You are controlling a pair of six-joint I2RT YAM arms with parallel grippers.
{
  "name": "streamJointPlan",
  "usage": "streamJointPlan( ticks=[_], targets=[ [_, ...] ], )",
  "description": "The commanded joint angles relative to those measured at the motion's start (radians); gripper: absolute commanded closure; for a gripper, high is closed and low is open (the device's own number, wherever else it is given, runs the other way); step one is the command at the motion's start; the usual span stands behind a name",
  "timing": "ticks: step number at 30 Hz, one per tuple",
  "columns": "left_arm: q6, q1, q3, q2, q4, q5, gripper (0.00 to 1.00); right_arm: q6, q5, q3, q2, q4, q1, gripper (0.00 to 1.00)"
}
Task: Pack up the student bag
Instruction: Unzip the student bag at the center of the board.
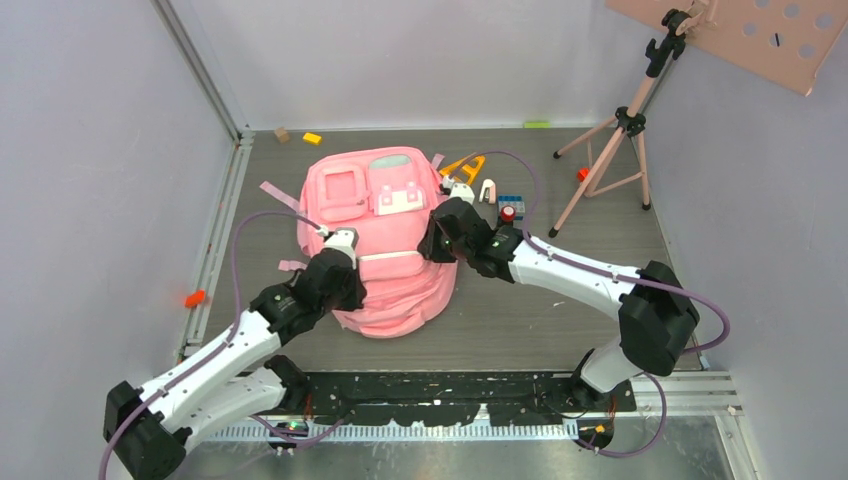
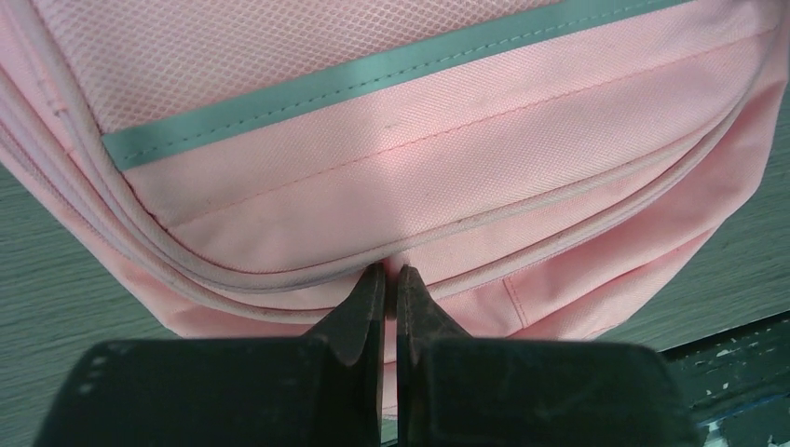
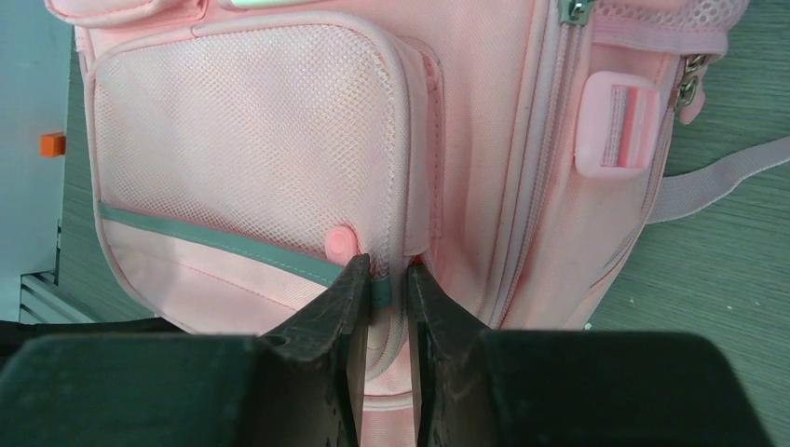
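Both claws pinch the student bag (image 1: 375,260): your left gripper (image 2: 391,272) is clamped on its hem, your right gripper (image 3: 389,270) narrowly on a pocket edge. The triangle ruler (image 1: 463,168) lies unpacked.

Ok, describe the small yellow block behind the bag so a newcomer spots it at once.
Find the pink student bag in the middle of the table, then look beyond its far left corner to the table's back edge. Two small pieces lie there; the yellow block is the right one, brighter than the dull brown cube beside it.
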Motion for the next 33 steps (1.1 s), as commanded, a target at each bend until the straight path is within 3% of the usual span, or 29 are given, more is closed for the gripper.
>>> streamJointPlan(
  ticks=[1, 9, 21, 25, 33],
  targets=[
    [0.024, 0.087, 0.037, -0.059, -0.099, -0.145, 1.0, -0.071, 0.168, 0.002, -0.052, -0.073, -0.028, 1.0],
    [0.048, 0.185, 0.068, -0.064, -0.152, -0.108, 1.0, -0.072, 0.183, -0.008, -0.053, -0.076, -0.028, 1.0],
    [0.031, 0.272, 0.178, -0.035, -0.317, -0.182, 1.0, -0.086, 0.209, -0.005, -0.054, -0.086, -0.028, 1.0],
    [0.062, 0.335, 0.221, -0.037, -0.369, -0.139, 1.0, -0.098, 0.216, -0.002, -0.062, -0.096, -0.028, 1.0],
    [0.22, 0.404, 0.275, 0.039, -0.279, 0.058, 1.0, -0.189, 0.155, 0.025, -0.08, -0.091, -0.028, 1.0]
  ],
)
